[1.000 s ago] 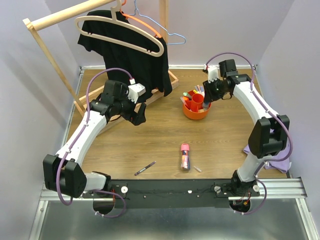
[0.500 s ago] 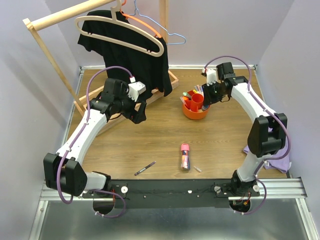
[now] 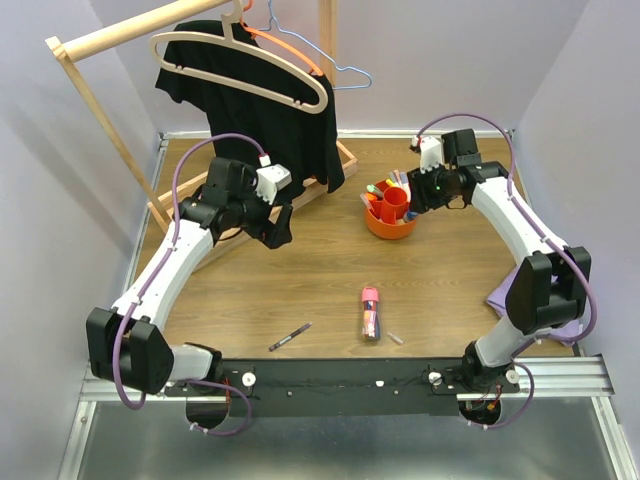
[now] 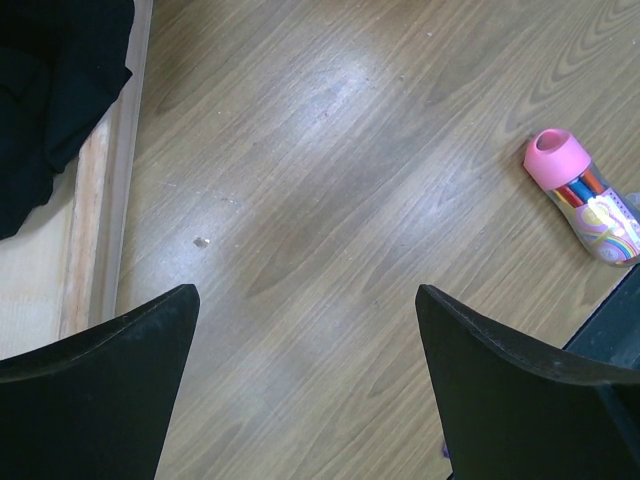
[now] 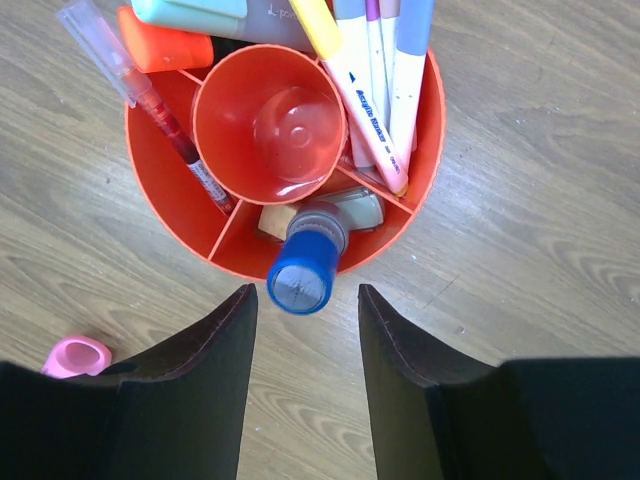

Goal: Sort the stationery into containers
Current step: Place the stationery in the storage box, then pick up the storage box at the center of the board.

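Observation:
The round orange organiser stands at the back right and holds several pens and highlighters. In the right wrist view the organiser has a central cup, and a blue-capped marker stands in its near compartment. My right gripper is open and empty just above and beside that marker, at the organiser's right rim. A stubby pink tube and a slim dark pen lie near the front edge. My left gripper is open and empty above bare wood; the pink tube shows at its right.
A wooden rack base with a black shirt hanging over it stands at the back left. A purple cloth lies at the right edge. A small white piece lies by the pink tube.
My right wrist has shifted slightly toward the front, and its elbow has swung right. The left arm has not moved.

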`<state>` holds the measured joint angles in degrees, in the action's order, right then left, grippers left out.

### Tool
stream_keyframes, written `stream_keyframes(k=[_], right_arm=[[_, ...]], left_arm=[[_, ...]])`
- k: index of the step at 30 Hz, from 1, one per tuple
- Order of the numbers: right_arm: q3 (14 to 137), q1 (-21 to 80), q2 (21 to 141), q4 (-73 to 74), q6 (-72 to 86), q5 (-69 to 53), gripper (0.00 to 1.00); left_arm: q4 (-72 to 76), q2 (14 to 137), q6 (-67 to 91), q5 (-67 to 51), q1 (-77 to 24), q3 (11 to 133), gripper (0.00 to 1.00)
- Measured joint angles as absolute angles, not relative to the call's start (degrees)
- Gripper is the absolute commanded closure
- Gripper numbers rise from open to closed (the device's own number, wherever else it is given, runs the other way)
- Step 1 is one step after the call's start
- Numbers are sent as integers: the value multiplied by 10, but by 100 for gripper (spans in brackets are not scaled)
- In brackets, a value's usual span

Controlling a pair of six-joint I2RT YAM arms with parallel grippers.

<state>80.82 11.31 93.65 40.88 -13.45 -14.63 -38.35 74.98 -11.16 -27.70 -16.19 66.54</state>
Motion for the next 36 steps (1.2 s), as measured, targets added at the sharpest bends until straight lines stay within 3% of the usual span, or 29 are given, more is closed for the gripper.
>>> stream_keyframes(k=[6,7,8,13,20,28,36], right_arm=[[802,113,930,404,-134,-147,44],[799,113,925,404,-133,-152,34],[794,113,918,404,-130,-158,0],[695,131,845,418,-58,-216,0],[606,203,835,437,81,-263,0],[644,294,908,448,202,-248,0],[682,326,983,480,280,-152,2]], left_arm=[[-389,743,-112,-277,-162,665,1],[-389,741,-112,-277,-162,665,1],[-390,739,-112,-276,-162,665,1],[-391,715,-112,-268,-162,651,1],[-395,707,-109,-263,-162,639,1],[-396,691,-106,-259,-158,612,1],[-396,657,-102,-259,-120,597,1]])
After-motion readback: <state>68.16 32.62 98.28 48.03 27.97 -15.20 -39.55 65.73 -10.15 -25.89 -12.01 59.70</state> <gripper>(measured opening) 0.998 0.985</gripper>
